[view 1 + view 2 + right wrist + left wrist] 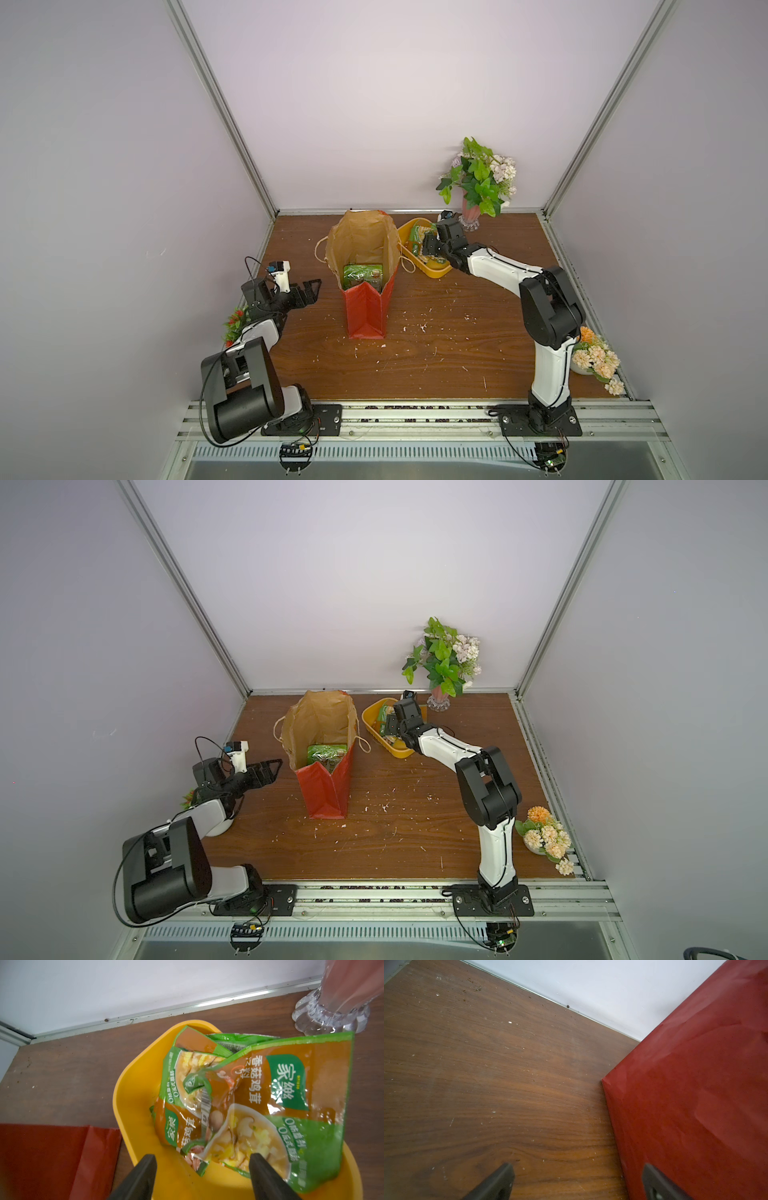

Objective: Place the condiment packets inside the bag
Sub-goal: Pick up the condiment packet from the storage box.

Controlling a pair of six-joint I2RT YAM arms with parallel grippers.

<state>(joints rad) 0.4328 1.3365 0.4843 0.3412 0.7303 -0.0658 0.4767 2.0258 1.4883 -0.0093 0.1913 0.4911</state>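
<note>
The bag (365, 309) stands upright at mid-table, red outside and brown inside, its mouth open in both top views. A green condiment packet (361, 276) lies at its bottom. More condiment packets (291, 1115) are heaped in the yellow tray (133, 1088) to the bag's right. My right gripper (201, 1157) hovers over that tray, open, and the near edge of the packets runs between its fingers and on behind the right one. My left gripper (577, 1165) hangs left of the bag (695, 1105), open and empty, with one finger in front of the red side.
A glass vase of green plants (478, 178) stands right behind the tray, close to my right wrist. A pot of peach flowers (594, 357) sits at the right edge. A small red-flowered plant (235, 324) is behind my left arm. White crumbs dot the wooden table.
</note>
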